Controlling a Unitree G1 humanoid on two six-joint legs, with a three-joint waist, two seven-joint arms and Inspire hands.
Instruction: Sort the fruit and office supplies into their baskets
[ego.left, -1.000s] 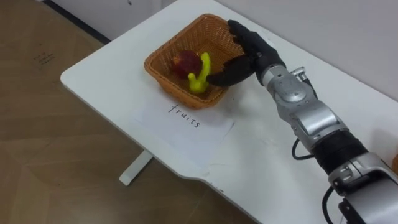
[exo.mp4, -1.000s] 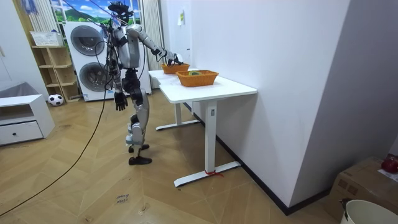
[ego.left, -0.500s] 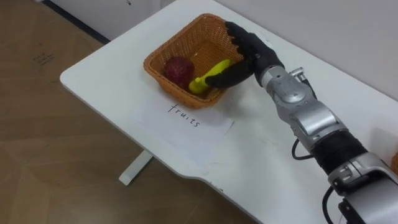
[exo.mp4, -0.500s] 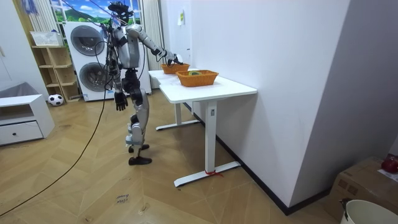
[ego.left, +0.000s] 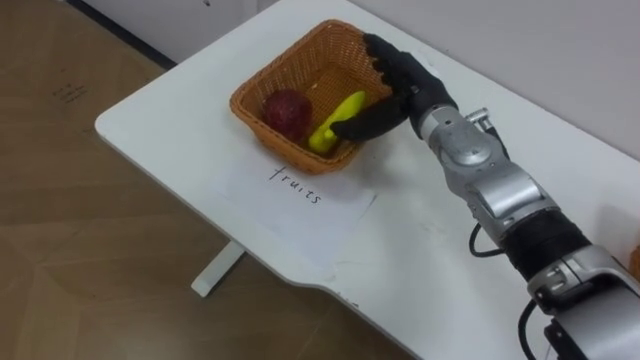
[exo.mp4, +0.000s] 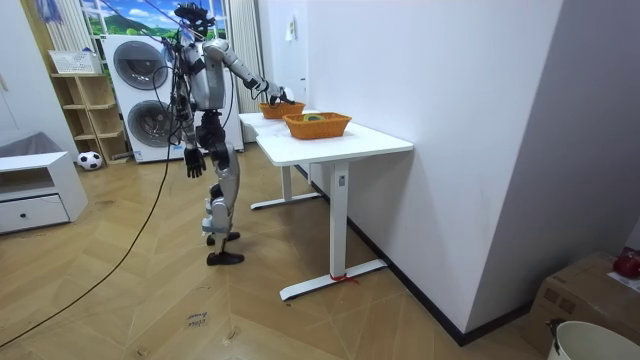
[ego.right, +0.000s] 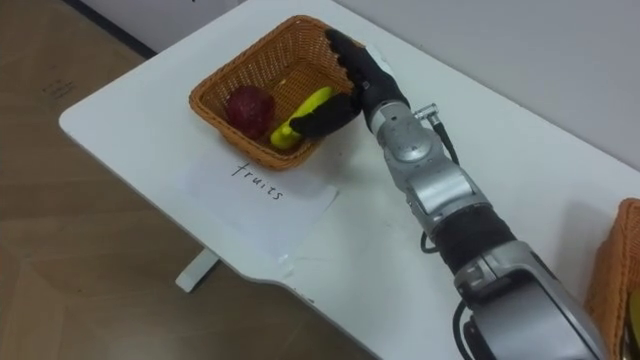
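At the far left end of the white surface (ego.left: 170, 110), the right robot hand (ego.left: 405, 85) reaches over the right rim of a shallow orange-brown wicker basket (ego.left: 280, 60). Its dark fingers are spread fairly straight above the rim. The thumb points down at a yellow banana (ego.left: 335, 118), right at the fruit's end, but we see no grip closed round it. The banana lies inside the basket, leaning on the near right wall, just beside a dark red round fruit (ego.left: 286, 110).

A white paper sheet with a handwritten label (ego.left: 300, 195) lies flat on the surface at the basket's near side. In the room view the robot stands at the table's long side with its right arm stretched toward the far basket. The left robot hand (exo.mp4: 190, 162) hangs by its thigh, too small for us to tell how it is set. A second wicker basket (exo.mp4: 317, 124) sits nearer the camera on the same surface.

We judge the step in hand to be the delivery of the banana into the fruit basket, at the point of release. The next move calls for lifting the robot hand straight up, clear of the rim, without nudging the banana or dragging the light basket, then turning to whatever item is left to sort.
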